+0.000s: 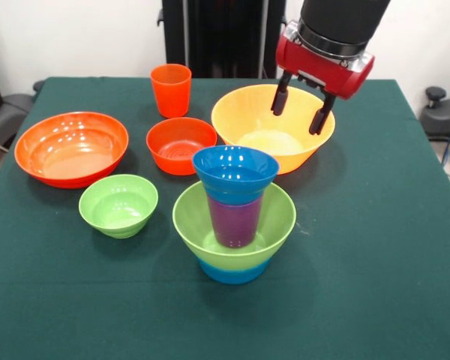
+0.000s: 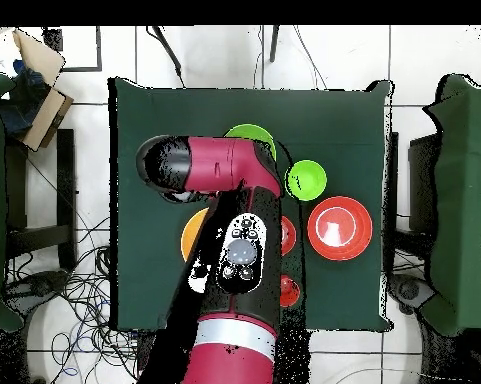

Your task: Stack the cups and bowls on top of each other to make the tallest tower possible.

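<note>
Fingers of the gripper (image 1: 301, 112) hang spread and empty over the yellow bowl (image 1: 274, 129), and the tower (image 1: 235, 216) nearby could topple if bumped, its blue bowl (image 1: 235, 172) perched on a purple cup (image 1: 235, 221).

Arm (image 2: 234, 250) reaches down from above — gripper (image 1: 303, 111) hangs with fingers spread apart, holding nothing

dark blue bowl (image 1: 235, 174), purple cup (image 1: 234, 221)
</note>
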`<act>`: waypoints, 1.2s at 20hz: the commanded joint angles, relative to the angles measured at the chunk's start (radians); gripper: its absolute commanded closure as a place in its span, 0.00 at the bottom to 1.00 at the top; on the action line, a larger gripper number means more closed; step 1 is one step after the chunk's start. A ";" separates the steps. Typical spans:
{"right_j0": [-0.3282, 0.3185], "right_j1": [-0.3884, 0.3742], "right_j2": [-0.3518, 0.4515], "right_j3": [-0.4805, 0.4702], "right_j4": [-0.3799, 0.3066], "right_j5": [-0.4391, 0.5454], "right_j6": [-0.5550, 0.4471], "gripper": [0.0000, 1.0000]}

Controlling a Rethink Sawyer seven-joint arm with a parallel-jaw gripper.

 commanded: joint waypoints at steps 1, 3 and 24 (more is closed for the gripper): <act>-0.021 0.026 0.055 0.115 -0.044 -0.113 0.036 0.00; -0.029 0.027 0.057 0.124 -0.046 -0.129 0.028 0.00; -0.074 0.019 0.077 0.148 -0.064 -0.186 -0.036 0.00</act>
